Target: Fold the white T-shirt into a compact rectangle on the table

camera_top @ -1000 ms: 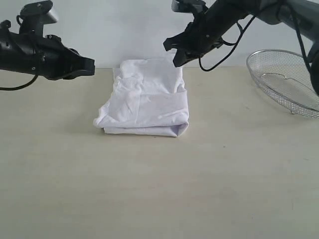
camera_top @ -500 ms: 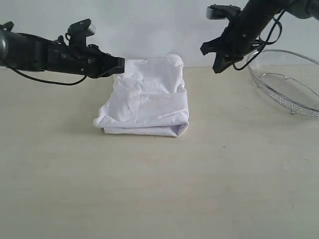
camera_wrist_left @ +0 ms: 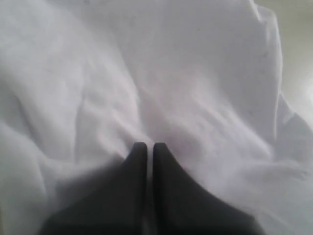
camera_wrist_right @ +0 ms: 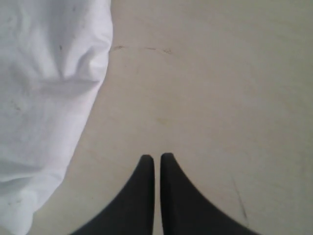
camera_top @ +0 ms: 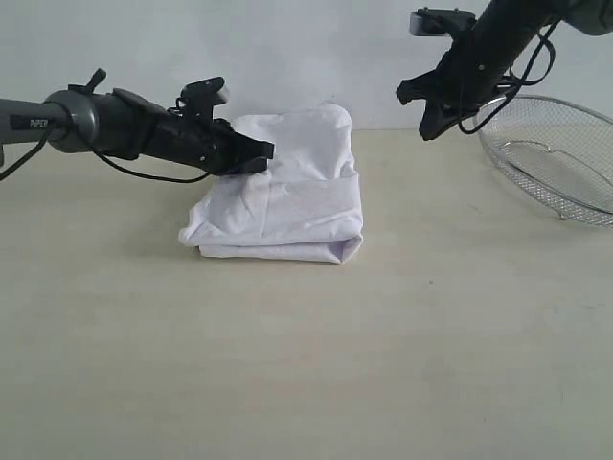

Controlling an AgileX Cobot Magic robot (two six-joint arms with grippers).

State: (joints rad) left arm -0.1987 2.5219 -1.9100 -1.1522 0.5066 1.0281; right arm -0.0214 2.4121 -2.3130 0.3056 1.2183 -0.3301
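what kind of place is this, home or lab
Probably a robot lab or test bench: two black arms, left gripper and right gripper, over a plain beige table, a bare white wall behind, and a folded white T-shirt and a wire-mesh basket set out.

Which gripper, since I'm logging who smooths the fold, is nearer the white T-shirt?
Left. The left gripper is over the white T-shirt, seemingly touching; the right gripper hangs apart, toward the basket.

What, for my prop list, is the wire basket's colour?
Silver; the wire-mesh basket shows best in the exterior view.
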